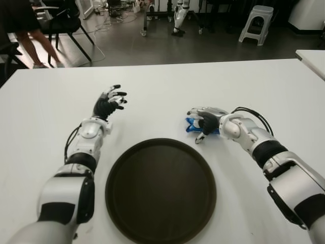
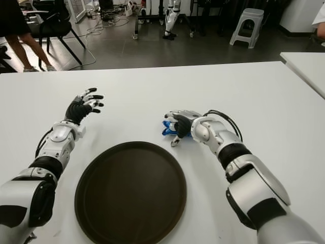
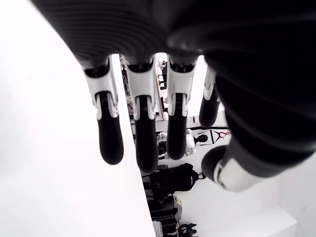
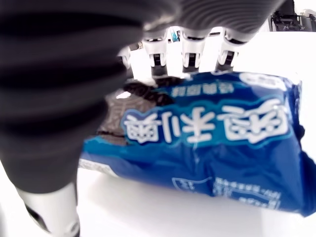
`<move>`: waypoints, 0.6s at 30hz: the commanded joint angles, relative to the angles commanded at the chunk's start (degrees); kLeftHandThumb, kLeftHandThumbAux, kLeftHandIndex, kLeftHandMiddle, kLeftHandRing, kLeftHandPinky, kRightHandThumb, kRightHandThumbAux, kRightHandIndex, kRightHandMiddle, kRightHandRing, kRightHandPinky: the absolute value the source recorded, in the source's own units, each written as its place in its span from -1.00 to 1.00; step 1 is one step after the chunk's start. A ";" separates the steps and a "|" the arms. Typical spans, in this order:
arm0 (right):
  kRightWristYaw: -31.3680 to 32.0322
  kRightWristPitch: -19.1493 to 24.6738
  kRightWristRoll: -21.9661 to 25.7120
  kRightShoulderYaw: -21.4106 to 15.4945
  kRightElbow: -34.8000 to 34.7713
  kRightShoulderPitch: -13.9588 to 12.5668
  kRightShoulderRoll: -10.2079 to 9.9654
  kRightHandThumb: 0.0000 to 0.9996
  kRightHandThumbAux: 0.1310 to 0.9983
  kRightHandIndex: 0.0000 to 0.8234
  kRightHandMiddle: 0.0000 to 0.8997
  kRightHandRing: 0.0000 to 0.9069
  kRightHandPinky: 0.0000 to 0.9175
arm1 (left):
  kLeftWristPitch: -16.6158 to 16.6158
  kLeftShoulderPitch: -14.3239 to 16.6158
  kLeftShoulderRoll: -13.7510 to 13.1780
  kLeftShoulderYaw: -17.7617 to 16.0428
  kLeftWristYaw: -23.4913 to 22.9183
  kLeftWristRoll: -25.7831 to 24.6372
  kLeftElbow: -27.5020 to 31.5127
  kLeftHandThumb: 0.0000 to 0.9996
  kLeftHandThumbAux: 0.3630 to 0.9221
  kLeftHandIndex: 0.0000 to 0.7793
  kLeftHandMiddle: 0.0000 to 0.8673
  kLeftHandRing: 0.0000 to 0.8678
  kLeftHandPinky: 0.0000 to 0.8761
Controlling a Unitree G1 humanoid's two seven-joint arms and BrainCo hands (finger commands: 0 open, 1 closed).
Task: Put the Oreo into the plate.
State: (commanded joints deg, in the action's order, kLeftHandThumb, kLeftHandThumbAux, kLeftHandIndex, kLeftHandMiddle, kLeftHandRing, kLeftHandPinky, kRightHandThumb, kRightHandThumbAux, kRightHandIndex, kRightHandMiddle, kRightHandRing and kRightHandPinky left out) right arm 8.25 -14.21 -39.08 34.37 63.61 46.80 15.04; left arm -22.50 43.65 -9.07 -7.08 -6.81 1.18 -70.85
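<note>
The Oreo (image 1: pixel 190 125) is a blue packet lying on the white table (image 1: pixel 213 86), just beyond the upper right rim of the dark round plate (image 1: pixel 115 173). My right hand (image 1: pixel 201 124) is on top of it. In the right wrist view the fingers (image 4: pixel 191 55) curl over the far edge of the Oreo packet (image 4: pixel 217 143), with the thumb on the near side. My left hand (image 1: pixel 112 98) is held up over the table to the left of the plate, its fingers (image 3: pixel 139 138) spread and holding nothing.
A second white table (image 1: pixel 313 58) stands off to the right. Beyond the table's far edge are a grey stool (image 1: pixel 256 23), a black chair (image 1: pixel 63 23) and a person's legs (image 1: pixel 28 43) at the back left.
</note>
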 joint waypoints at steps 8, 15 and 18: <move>1.15 0.66 0.08 0.07 -0.88 0.13 0.27 -1.00 0.52 -0.79 -0.77 -0.80 -0.80 | -0.39 -0.13 -0.07 -0.11 -0.45 -0.15 0.02 -0.51 0.13 -0.57 -0.30 -0.20 -0.08; 1.80 1.82 -0.20 0.28 -1.77 0.12 0.45 -1.00 0.47 -0.75 -0.74 -0.76 -0.78 | -0.51 -0.14 -0.08 -0.25 -0.46 -0.27 0.06 -0.50 0.15 -0.56 -0.30 -0.20 -0.08; 1.95 2.17 -0.25 0.33 -1.89 0.15 0.62 -1.00 0.45 -0.72 -0.72 -0.74 -0.77 | -0.59 -0.18 -0.08 -0.29 -0.30 -0.27 0.10 -0.52 0.14 -0.55 -0.30 -0.20 -0.08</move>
State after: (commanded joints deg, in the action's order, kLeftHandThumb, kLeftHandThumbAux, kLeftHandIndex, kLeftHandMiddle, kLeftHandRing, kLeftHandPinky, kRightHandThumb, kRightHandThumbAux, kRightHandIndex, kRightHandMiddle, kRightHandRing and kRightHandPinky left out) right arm 10.21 -12.04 -39.34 34.70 61.73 46.94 15.66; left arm -23.10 43.47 -9.15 -7.37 -7.11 0.90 -70.74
